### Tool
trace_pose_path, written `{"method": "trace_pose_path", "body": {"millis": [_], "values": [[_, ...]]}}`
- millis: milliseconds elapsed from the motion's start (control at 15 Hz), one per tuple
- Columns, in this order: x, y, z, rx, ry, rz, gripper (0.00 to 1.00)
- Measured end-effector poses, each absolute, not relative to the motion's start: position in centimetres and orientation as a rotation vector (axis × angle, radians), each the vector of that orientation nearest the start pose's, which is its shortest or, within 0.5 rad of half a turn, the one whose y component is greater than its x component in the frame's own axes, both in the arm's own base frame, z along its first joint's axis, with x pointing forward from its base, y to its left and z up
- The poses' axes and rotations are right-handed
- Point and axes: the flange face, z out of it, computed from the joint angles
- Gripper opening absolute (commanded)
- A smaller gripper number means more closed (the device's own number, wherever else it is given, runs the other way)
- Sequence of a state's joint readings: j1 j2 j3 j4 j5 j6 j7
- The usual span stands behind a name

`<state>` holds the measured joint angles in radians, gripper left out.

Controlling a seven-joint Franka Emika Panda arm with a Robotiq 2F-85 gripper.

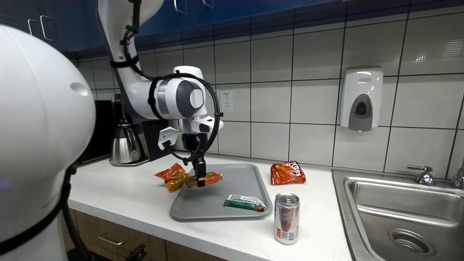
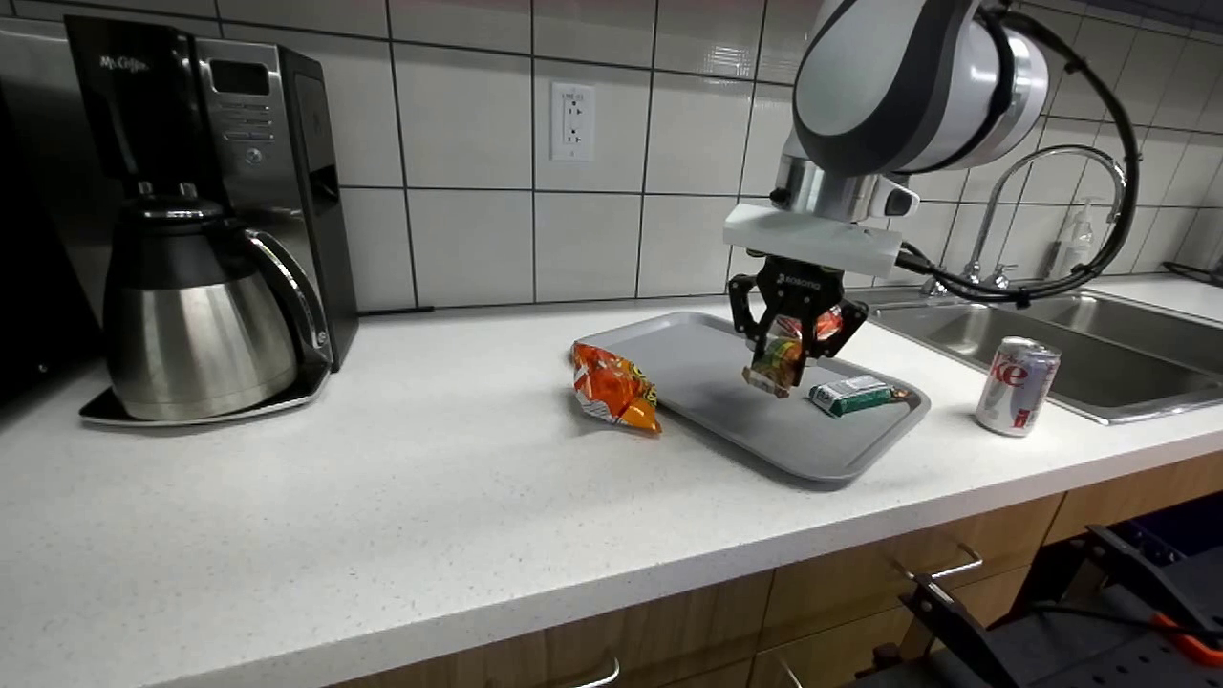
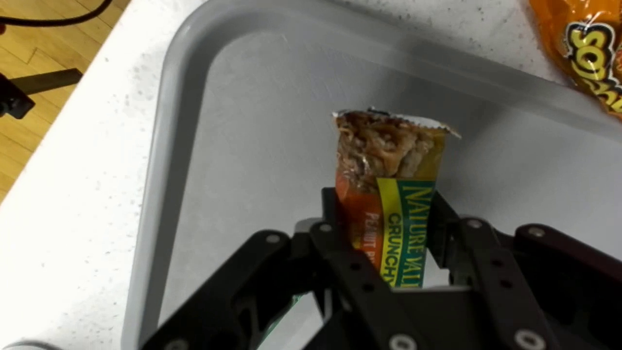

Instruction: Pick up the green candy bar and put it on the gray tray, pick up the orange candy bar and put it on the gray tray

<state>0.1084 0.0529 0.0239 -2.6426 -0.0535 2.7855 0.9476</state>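
In an exterior view the arm (image 1: 139,96) slants down from above, then bends and points its gripper (image 1: 200,180) straight down over the left part of the gray tray (image 1: 203,206). The gripper pinches the orange candy bar (image 1: 214,178) about its middle, the bar's length running left to right. The green candy bar (image 1: 243,203) lies on the tray, toward its near right corner. On the counter (image 1: 116,188), an orange snack bag (image 1: 174,177) sits just beside the tray on the left, a red snack bag (image 1: 288,174) lies near its far right corner, and a soda can (image 1: 286,219) stands upright to the right, with the sink (image 1: 349,217) farther right. A large white rounded shape (image 1: 40,137) blocks the near left.

In an exterior view a white bracket (image 2: 817,239) tops the black gripper, and the orange candy bar is over the tray; whether it touches the tray I cannot tell. A coffee maker (image 2: 253,182) with its carafe (image 2: 201,334) stands well apart on the far left.

In the wrist view the gripper presses the orange candy bar from left and right, one end sticking out ahead. The gripper stands in the way of the green candy bar, leaving a green strip in sight. Wooden floor (image 3: 19,141) shows past the counter's near edge
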Motion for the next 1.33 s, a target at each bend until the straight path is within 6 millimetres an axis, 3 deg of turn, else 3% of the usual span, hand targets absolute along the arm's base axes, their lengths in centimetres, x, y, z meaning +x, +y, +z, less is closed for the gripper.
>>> {"method": "trace_pose_path", "body": {"millis": [1000,1067,1133,1333], "values": [[42.1,5.0,19.3,-3.097,0.929,-0.07,0.18],[42.0,5.0,19.1,-3.102,0.923,-0.067,0.68],[42.0,5.0,19.0,-3.106,0.92,-0.063,0.69],[42.1,5.0,18.8,-3.109,0.918,-0.062,0.91]]}}
